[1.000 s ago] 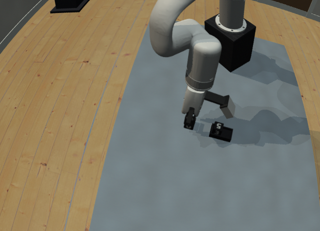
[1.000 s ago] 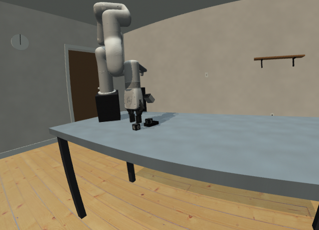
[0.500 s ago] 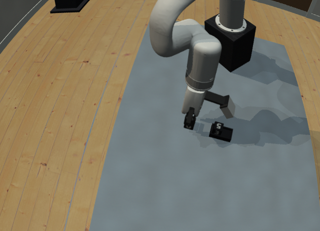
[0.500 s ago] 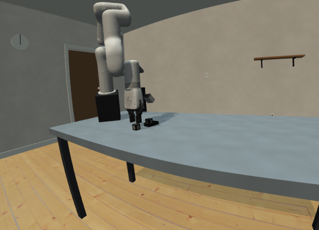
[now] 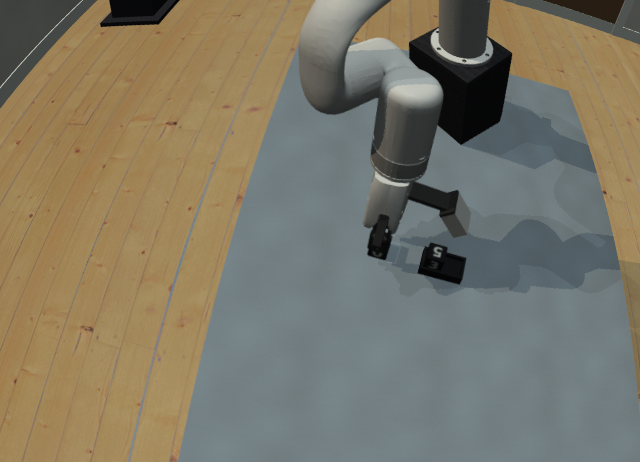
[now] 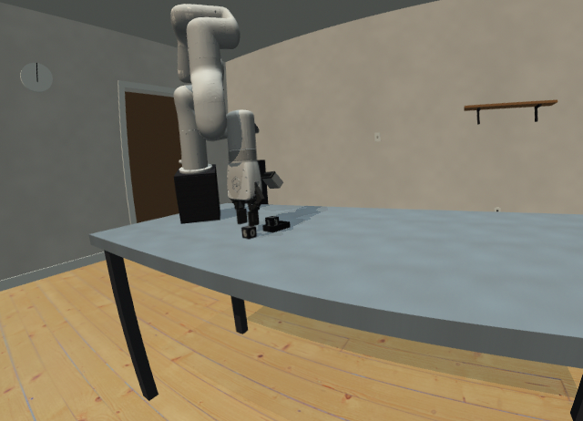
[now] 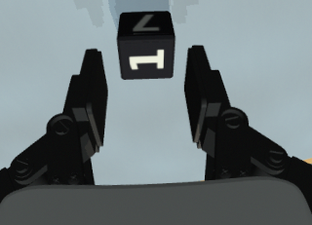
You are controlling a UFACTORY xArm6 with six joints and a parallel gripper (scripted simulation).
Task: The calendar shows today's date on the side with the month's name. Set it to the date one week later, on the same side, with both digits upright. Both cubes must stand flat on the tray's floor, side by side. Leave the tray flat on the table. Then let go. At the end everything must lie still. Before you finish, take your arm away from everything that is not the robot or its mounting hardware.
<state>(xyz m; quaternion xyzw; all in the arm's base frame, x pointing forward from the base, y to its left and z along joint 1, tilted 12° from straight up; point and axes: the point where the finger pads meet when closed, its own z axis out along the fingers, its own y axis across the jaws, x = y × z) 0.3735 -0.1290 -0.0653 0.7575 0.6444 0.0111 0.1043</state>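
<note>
One cube [image 5: 376, 253] [image 6: 248, 232] [image 7: 146, 56] sits on the table [image 5: 330, 364] [image 6: 376, 256] [image 7: 39, 89], outside the tray [image 5: 454, 273] [image 6: 281, 226]; another [image 5: 435, 256] [image 6: 271, 220] occupies it. The gripper [image 5: 381, 242] [image 6: 247, 222] [image 7: 144, 67] is parted, empty. Placing remains.

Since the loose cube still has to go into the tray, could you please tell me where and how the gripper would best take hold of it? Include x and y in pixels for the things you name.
Probably by the two upright side faces flanking its "1" face, gripper [image 5: 379, 248] [image 6: 247, 222] [image 7: 144, 67] from above: the loose cube [image 6: 249, 232] [image 7: 147, 47] sits flat, apart from the tray [image 5: 448, 271] [image 6: 278, 226], and looks narrower than the finger gap.
</note>
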